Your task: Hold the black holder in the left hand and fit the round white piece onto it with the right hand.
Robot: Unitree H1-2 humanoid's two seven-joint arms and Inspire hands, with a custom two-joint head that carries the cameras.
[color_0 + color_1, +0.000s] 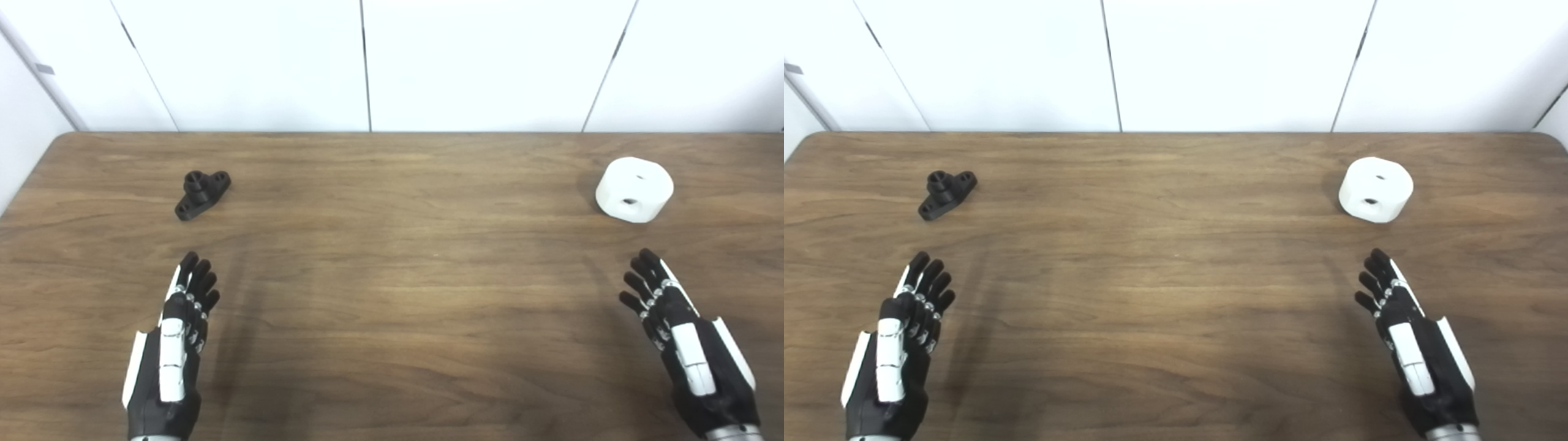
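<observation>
The black holder (203, 193) lies on the wooden table (392, 294) at the far left, a small bracket with a raised round boss and holes. At the far right rests the round white piece (634, 188), a thick disc with two dark holes, tilted toward me. My left hand (177, 343) hovers near the front left, well short of the holder, fingers stretched out and apart, holding nothing. My right hand (683, 343) is at the front right, short of the white piece, also open and empty.
White wall panels (367, 61) rise behind the table's far edge. The table's rounded back left corner (61, 138) shows in the left eye view, and its rounded back right corner (1557, 139) in the right eye view.
</observation>
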